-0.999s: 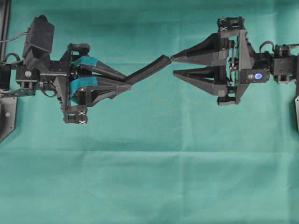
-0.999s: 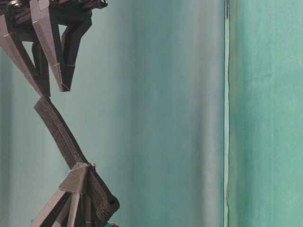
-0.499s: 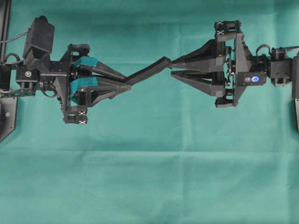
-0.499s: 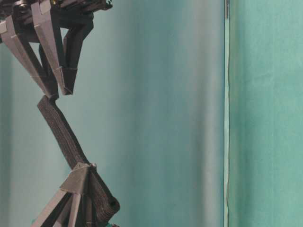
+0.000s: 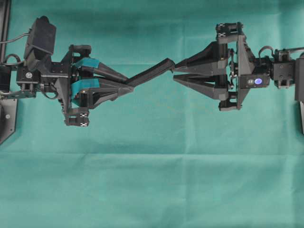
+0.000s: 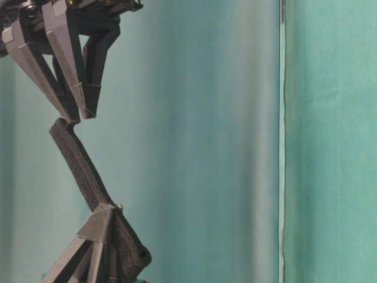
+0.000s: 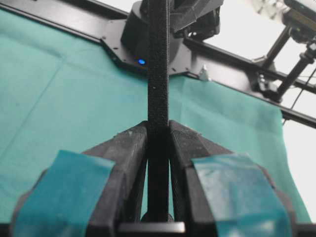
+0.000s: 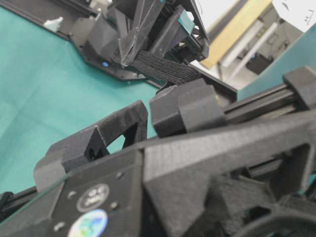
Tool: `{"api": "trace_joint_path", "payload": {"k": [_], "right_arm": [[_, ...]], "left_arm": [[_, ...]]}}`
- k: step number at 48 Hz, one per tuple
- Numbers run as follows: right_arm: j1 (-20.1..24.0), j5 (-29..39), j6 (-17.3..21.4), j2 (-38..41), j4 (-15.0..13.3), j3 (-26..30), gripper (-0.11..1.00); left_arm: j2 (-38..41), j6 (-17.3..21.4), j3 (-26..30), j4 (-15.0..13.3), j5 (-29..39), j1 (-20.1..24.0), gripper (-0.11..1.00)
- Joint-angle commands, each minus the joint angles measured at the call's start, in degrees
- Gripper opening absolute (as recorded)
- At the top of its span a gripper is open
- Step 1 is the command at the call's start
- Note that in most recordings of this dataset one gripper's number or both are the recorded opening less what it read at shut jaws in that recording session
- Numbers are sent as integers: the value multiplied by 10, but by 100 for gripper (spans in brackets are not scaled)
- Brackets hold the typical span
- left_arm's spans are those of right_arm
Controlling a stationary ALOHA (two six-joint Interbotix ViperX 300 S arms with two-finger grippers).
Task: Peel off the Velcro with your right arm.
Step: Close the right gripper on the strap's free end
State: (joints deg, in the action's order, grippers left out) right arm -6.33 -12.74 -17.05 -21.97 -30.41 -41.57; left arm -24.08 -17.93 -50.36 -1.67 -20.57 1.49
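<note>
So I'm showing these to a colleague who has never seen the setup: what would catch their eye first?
A black Velcro strip slanting in mid-air above the green cloth, between two black arms. The left end effector, its fingers wrapped in teal tape, is clamped on one end. The right end effector has its tips at the strip's free end.

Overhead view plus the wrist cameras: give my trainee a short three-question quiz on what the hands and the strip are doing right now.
1. True or false: the left hand, with teal-taped fingers, is shut on the thin black flexible Velcro strip.
2. Where is the strip's free end? A) flat on the green cloth B) raised, at the tips of the plain black right hand C) behind the left wrist
3. Fill in: in the overhead view the strip rises from the left hand toward the upper ____.

Key: 1 true; 2 B; 3 right.
</note>
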Motion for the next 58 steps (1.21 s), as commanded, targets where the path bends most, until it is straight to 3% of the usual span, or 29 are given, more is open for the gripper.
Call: {"api": "trace_joint_path", "payload": {"k": [1, 28, 41, 58], "right_arm": [[0, -4, 1, -11, 2, 16, 35], [-5, -4, 2, -11, 3, 25, 36], [-9, -9, 2, -7, 3, 28, 46], [-11, -5, 1, 4, 3, 35, 45]], "left_arm": [[-4, 1, 7, 0, -3, 2, 11], [-2, 1, 8, 1, -3, 2, 11], [-1, 1, 7, 1, -3, 1, 11], [4, 1, 7, 2, -2, -1, 11]]}}
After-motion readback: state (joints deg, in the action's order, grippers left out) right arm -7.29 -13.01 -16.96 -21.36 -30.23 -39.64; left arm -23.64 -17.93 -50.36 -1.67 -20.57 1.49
